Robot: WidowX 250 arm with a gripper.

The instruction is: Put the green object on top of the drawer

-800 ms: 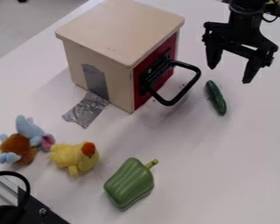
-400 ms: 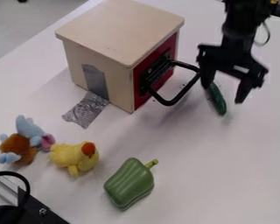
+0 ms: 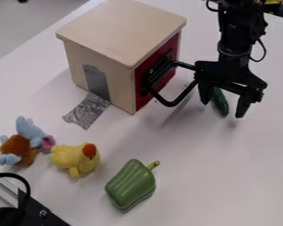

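A: Item one, the task's thing?
B: Green cucumber (image 3: 220, 102), one, slim, lying on the counter (image 3: 191, 150). Taken as the target by judgement, the end effector (image 3: 222, 109) being placed over it.
A: End effector, condition?
B: Open, empty; fingers spread, one to each side of the cucumber as seen. Whether the tips are low enough to flank it, cannot tell.
A: Axis?
B: Cucumber's length runs down the view, leaning slightly right toward its near end. Finger spread runs roughly across it, suited to a pinch over the middle. The nearer-camera end lies between the fingertips as viewed.
A: Obstructions?
B: Black handle (image 3: 184, 94), looped, projecting from the red front of the drawer unit (image 3: 123, 31); close beside the handle-side finger. Risk, by judgement: a snag on lifting. Next: settle astride, close, rise clear, carry to the flat top.
A: Sundries?
B: Green pepper (image 3: 131, 185), a second green item, well apart; yellow plush duck (image 3: 76, 159); blue-and-brown plush (image 3: 20, 148); silver tape (image 3: 88, 110), at the unit's foot.
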